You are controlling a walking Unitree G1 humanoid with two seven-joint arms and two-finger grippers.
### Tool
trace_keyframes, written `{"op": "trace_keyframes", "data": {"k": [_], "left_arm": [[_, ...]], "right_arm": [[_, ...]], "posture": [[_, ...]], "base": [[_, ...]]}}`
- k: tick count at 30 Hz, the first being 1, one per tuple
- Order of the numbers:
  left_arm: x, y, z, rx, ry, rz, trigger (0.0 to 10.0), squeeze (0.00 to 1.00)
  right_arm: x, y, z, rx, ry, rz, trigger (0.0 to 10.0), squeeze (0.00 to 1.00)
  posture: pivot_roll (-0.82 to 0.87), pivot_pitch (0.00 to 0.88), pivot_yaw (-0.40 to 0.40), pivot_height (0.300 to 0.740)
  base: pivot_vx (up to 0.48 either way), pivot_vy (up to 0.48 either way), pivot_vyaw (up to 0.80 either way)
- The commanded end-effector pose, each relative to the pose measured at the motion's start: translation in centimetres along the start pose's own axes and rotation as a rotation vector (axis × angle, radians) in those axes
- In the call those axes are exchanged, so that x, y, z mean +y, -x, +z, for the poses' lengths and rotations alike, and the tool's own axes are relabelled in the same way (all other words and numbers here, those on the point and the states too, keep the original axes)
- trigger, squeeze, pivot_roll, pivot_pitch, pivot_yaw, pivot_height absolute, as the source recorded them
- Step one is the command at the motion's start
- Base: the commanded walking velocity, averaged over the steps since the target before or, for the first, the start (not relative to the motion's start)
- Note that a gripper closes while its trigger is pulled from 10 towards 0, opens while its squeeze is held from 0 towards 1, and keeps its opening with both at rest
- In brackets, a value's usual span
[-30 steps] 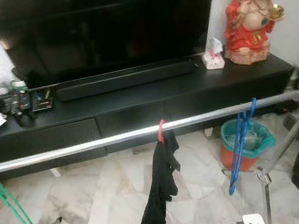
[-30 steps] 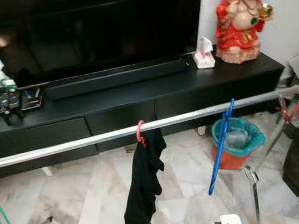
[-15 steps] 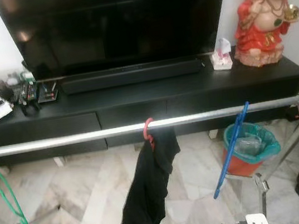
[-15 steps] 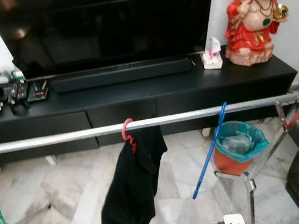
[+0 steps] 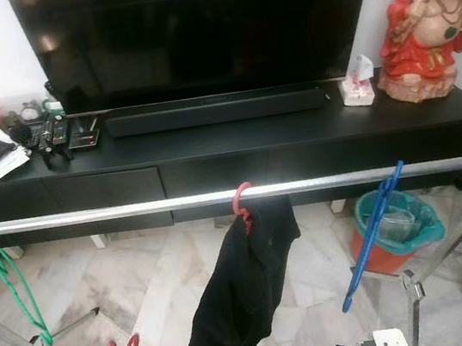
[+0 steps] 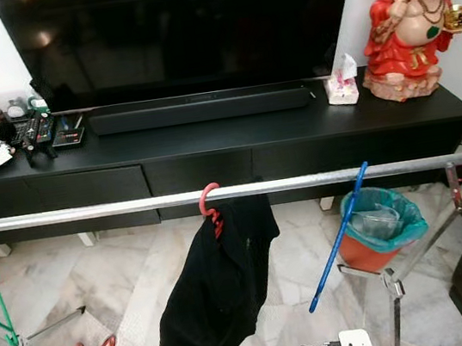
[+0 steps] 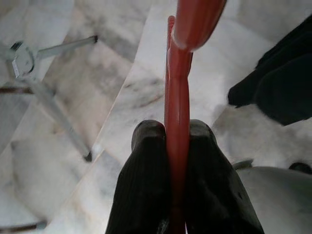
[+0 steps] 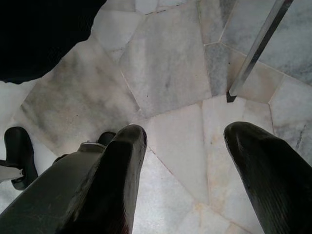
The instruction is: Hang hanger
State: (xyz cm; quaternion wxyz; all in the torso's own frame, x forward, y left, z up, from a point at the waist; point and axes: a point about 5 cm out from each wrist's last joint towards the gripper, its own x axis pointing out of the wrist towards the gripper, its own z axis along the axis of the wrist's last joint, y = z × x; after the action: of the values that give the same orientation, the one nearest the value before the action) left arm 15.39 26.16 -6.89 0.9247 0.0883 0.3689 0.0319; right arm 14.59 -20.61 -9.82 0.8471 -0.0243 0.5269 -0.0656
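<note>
Silver metal rail (image 5: 132,210) carried three hangers: a green one (image 5: 4,281) at its left end, a pink one (image 5: 241,208) bearing a black garment (image 5: 241,298), and a blue one (image 5: 371,235). An orange bin (image 6: 378,234) held a teal liner. Low down, the left gripper (image 7: 178,134) pinched a fourth, red plastic hanger (image 7: 181,78); the right gripper (image 8: 187,144) was spread, touching nothing.

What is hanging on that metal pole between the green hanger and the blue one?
On the rail, between the green hanger and the blue hanger, hangs one pink hanger carrying a black garment, seen in both eye views.
</note>
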Motion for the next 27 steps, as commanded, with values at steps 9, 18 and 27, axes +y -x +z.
{"op": "trace_keyframes", "data": {"k": [9, 18, 27], "left_arm": [[-0.8, -2.7, 12.9, -0.437, -0.080, -0.041, 10.0, 0.00], [-1.2, -2.3, 13.6, -0.496, -0.091, -0.055, 10.0, 0.00], [-0.8, -0.8, 16.5, -0.675, -0.045, -0.047, 10.0, 0.00]], "right_arm": [[-0.3, 0.0, -0.1, 0.002, 0.005, -0.005, 10.0, 0.00], [-0.4, 0.0, -0.1, 0.003, 0.013, -0.006, 10.0, 0.00], [-0.6, 0.0, 0.0, 0.002, 0.022, -0.006, 10.0, 0.00]], "posture": [[-0.05, 0.000, -0.063, 0.732], [-0.05, 0.000, -0.070, 0.732], [-0.05, 0.000, -0.076, 0.732]], "base": [[0.000, 0.000, 0.00], [0.000, 0.000, 0.00], [0.000, 0.000, 0.00]]}}
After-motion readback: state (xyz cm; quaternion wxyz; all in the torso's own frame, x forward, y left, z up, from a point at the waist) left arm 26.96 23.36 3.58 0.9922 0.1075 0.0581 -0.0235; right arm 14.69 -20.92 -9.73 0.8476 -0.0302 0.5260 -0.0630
